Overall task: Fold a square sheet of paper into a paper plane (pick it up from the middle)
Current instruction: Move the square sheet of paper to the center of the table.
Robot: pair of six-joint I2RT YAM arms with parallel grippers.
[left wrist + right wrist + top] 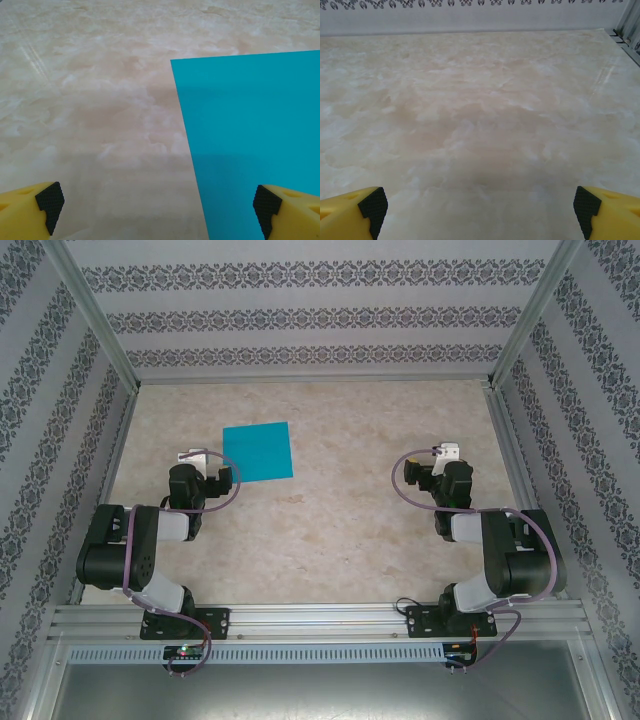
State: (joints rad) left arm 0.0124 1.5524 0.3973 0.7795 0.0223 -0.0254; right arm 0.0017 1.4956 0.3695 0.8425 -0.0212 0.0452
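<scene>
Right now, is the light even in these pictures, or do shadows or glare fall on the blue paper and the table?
Top external view: soft, even light, no glare on the square sheet of paper. Left wrist view: a soft shadow darkens the sheet's near part; its edge is blurred. Right wrist view: a faint dim patch on the table, no glare.

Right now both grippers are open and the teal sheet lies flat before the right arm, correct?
No: the square sheet of paper lies flat before the left gripper, not the right gripper, as the top external view shows. Both stand open.
</scene>
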